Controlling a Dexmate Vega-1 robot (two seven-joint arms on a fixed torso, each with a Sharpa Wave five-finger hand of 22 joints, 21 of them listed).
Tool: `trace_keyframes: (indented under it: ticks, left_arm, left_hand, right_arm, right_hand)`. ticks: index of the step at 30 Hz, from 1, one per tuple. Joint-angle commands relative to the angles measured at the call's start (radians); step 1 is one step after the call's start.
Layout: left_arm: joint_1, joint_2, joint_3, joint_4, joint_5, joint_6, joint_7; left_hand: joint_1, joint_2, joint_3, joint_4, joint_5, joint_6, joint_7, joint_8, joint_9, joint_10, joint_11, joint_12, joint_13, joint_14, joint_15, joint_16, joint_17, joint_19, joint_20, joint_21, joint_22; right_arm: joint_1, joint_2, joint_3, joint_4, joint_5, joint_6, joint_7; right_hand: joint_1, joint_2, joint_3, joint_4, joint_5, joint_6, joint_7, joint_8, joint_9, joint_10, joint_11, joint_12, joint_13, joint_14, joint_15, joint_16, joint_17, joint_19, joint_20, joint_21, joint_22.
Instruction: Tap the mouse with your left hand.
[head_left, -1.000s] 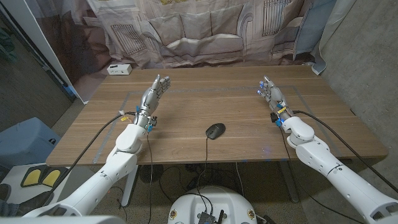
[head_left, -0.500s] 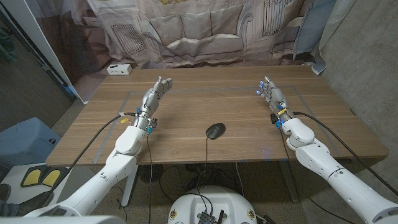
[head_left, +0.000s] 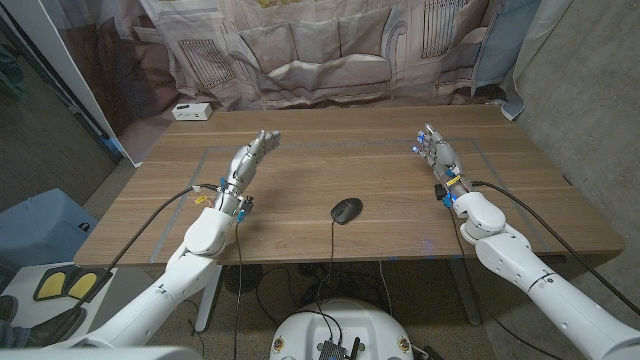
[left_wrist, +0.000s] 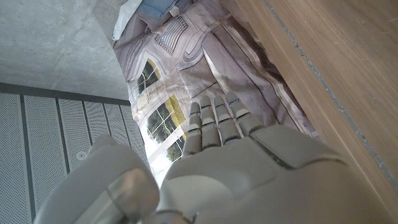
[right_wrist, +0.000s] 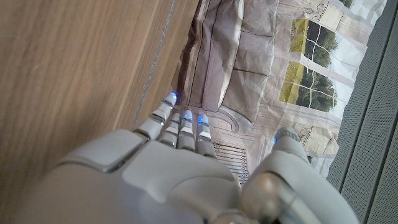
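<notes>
The mouse (head_left: 346, 210) sits mid-table (head_left: 300, 190). The left hand (head_left: 250, 157), at its 10 o'clock, is raised with fingers extended, holding nothing. The right hand (head_left: 436, 152), at 2 o'clock, is likewise empty, fingers out.

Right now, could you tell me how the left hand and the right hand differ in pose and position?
The left hand reaches in over the table's left half; the right hand sits over the table's right half, about as far from the mouse. The left hand's fingers tilt inward; the right hand's tilt inward too. Both are open, holding nothing.
</notes>
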Motion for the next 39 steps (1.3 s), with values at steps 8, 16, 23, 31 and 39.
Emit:
trace_keyframes:
  ticks: [8, 16, 23, 31, 39]
  left_arm:
    - [0.042, 0.041, -0.012, -0.036, 0.03, -0.017, 0.005]
    - [0.087, 0.06, -0.034, -0.083, 0.098, -0.015, 0.052]
    - [0.111, 0.088, -0.04, -0.118, 0.142, 0.007, 0.064]
    - [0.138, 0.081, -0.054, -0.132, 0.197, -0.037, 0.102]
    - [0.153, 0.09, -0.064, -0.142, 0.269, -0.052, 0.119]
  left_hand:
    - [0.006, -0.005, -0.004, -0.003, 0.0, 0.021, 0.006, 0.004, 0.002, 0.017, 0.004, 0.005, -0.001, 0.014, -0.002, 0.001, 0.003, 0.014, -0.001, -0.004, 0.005]
    - [0.008, -0.005, -0.005, -0.004, 0.001, 0.029, 0.006, 0.004, 0.003, 0.024, 0.001, 0.006, -0.001, 0.021, -0.002, 0.0, 0.003, 0.021, 0.002, -0.006, 0.005]
    - [0.01, -0.002, -0.004, -0.005, 0.001, 0.034, 0.004, 0.003, 0.003, 0.029, -0.002, 0.006, -0.002, 0.026, -0.004, -0.001, 0.003, 0.024, 0.002, -0.008, 0.005]
    - [0.015, 0.004, -0.002, -0.007, 0.002, 0.046, 0.002, 0.003, 0.003, 0.043, -0.003, 0.008, -0.002, 0.037, -0.008, -0.001, 0.003, 0.036, 0.002, -0.011, 0.006]
    - [0.021, 0.008, -0.001, -0.01, 0.002, 0.074, 0.004, 0.007, 0.003, 0.063, -0.005, 0.011, -0.002, 0.061, -0.009, 0.001, 0.003, 0.059, -0.002, -0.011, 0.006]
  right_arm:
    - [-0.006, 0.016, -0.016, -0.023, -0.02, -0.001, -0.021]
    - [-0.018, 0.014, -0.01, -0.036, -0.028, 0.005, -0.033]
    - [-0.036, 0.012, -0.006, -0.044, -0.028, 0.015, -0.038]
    - [-0.046, 0.008, -0.004, -0.056, -0.031, 0.014, -0.039]
    - [-0.06, -0.002, -0.002, -0.078, -0.04, 0.013, -0.045]
  right_hand:
    - [0.006, 0.003, -0.001, -0.005, 0.0, 0.007, 0.003, 0.002, 0.003, -0.005, 0.0, -0.004, 0.006, -0.014, 0.006, -0.006, 0.004, -0.013, 0.002, -0.006, 0.001]
    - [0.005, 0.004, -0.002, -0.005, -0.001, 0.007, 0.004, 0.002, 0.003, -0.004, -0.001, -0.006, 0.006, -0.014, 0.007, -0.007, 0.004, -0.014, 0.004, -0.009, 0.001]
    - [0.004, 0.005, -0.003, -0.005, -0.001, 0.007, 0.004, 0.001, 0.003, -0.003, -0.001, -0.007, 0.006, -0.013, 0.007, -0.007, 0.004, -0.014, 0.006, -0.012, 0.001]
    - [0.004, 0.006, -0.003, -0.005, -0.001, 0.008, 0.004, 0.001, 0.003, -0.003, 0.0, -0.008, 0.006, -0.015, 0.008, -0.009, 0.004, -0.015, 0.007, -0.015, 0.002]
    - [0.005, 0.007, -0.004, -0.006, -0.001, 0.008, 0.003, 0.001, 0.003, -0.001, -0.001, -0.009, 0.007, -0.013, 0.008, -0.009, 0.004, -0.015, 0.009, -0.018, 0.002]
